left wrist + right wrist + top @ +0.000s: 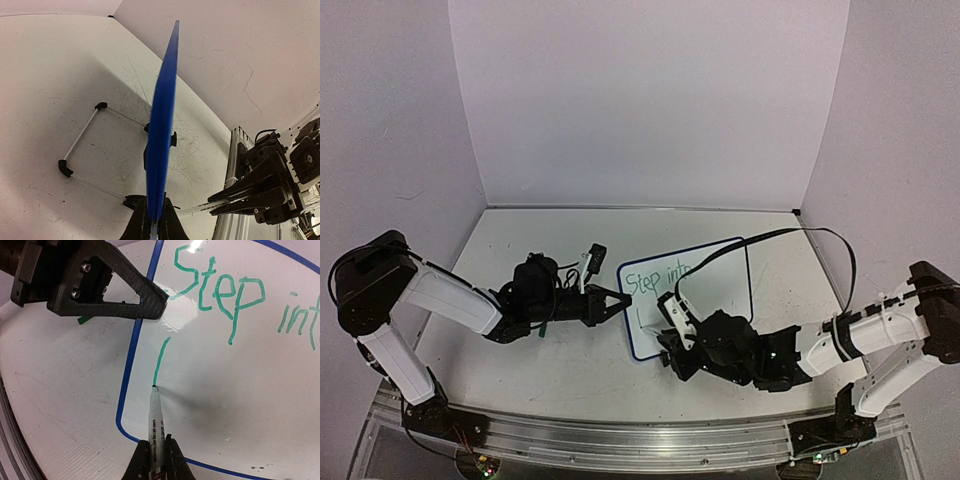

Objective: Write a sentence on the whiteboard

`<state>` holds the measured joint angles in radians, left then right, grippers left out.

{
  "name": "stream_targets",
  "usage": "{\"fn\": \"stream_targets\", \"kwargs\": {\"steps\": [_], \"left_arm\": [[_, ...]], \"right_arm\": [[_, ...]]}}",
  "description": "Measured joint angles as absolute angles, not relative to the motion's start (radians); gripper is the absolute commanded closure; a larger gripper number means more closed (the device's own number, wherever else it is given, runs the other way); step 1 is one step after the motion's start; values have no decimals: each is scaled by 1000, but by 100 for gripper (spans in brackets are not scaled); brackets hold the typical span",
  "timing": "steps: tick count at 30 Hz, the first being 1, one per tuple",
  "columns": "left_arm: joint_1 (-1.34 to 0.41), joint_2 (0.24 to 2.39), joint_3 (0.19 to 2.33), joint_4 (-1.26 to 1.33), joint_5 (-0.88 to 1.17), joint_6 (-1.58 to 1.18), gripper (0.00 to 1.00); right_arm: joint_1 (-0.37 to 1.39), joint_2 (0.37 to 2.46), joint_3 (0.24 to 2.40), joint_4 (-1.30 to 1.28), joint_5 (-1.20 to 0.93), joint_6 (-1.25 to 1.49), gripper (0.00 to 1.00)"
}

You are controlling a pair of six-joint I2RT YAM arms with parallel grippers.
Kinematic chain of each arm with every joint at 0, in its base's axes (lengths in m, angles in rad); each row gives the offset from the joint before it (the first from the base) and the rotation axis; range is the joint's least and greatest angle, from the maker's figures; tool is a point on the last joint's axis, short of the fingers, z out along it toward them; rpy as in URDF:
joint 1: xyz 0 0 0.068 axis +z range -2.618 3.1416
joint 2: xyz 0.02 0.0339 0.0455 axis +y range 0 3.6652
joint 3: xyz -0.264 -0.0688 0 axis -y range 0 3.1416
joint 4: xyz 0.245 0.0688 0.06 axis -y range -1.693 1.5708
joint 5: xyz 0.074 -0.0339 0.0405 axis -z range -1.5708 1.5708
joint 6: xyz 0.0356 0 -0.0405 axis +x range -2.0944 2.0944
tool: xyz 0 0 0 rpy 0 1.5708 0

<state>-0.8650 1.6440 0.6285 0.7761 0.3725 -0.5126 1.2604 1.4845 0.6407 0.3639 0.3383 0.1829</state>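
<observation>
whiteboard (715, 300) at desk (510, 250) centre, toward near edge, left claw (613, 304) clenched on its rim. right claw (158, 455) grasps marker (156, 415), tip on line two of sentence (220, 295); keep pressure light, board steady.

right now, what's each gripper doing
left gripper: shut on the whiteboard edge
right gripper: shut on the marker, tip on the whiteboard

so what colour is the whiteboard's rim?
Blue, a thin line running around the whiteboard. It shows best in the right wrist view.
</observation>
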Motion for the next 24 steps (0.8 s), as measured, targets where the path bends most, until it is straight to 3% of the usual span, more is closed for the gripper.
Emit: {"fn": "stream_targets", "kwargs": {"steps": [11, 24], "left_arm": [[-865, 1644, 628, 776, 373, -513, 100], [-865, 1644, 628, 776, 373, -513, 100]], "right_arm": [[1263, 1365, 606, 404, 365, 177, 100], [1263, 1457, 640, 427, 339, 153, 100]]}}
